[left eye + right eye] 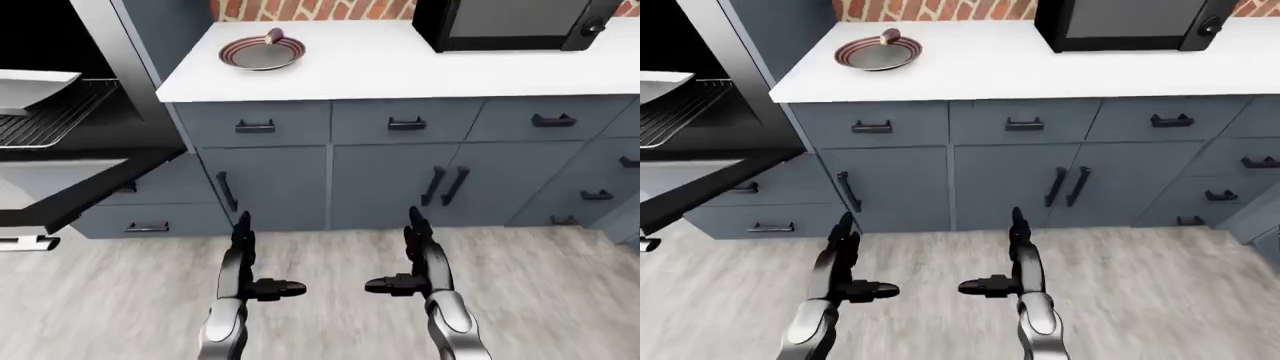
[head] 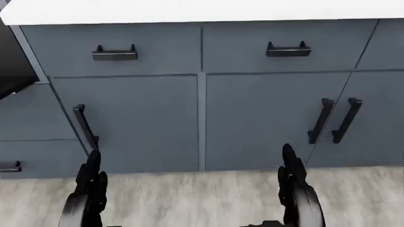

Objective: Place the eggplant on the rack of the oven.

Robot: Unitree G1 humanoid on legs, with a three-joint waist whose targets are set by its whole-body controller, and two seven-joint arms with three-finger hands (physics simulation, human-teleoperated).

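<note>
Trouble could come from the lowered black oven door (image 1: 70, 195) blocking the robot's approach. Both the left hand (image 1: 245, 262) and right hand (image 1: 420, 259) hang open and empty; the small purple eggplant (image 1: 274, 35) sits on a striped round plate (image 1: 262, 54), well apart from the wire oven rack (image 1: 45, 112).

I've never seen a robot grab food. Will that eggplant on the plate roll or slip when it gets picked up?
Probably a bit. The eggplant looks small, rounded and smooth, so it may roll on the shallow plate if nudged. Its skin could slip between hard fingers. It seems light and firm, not floppy. Both hands, left and right, hang open and far below it.
</note>
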